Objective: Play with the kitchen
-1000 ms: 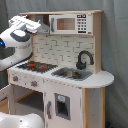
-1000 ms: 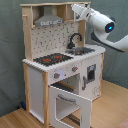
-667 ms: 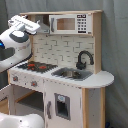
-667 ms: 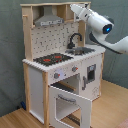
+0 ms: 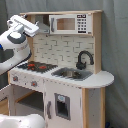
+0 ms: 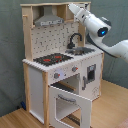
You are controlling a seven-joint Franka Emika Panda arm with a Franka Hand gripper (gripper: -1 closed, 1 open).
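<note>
The hand (image 5: pixel 34 27) is raised to the top shelf of the kitchen (image 6: pixel 55 65), at the microwave (image 5: pixel 69 23) and beside the grey hood (image 6: pixel 48 20) (whether it is clenched or released cannot be told). Below the hand lie the black-red hob (image 6: pixel 52 59), the sink (image 5: pixel 71 74) with its black tap (image 5: pixel 84 59), and the oven door (image 6: pixel 70 104), which hangs open.
</note>
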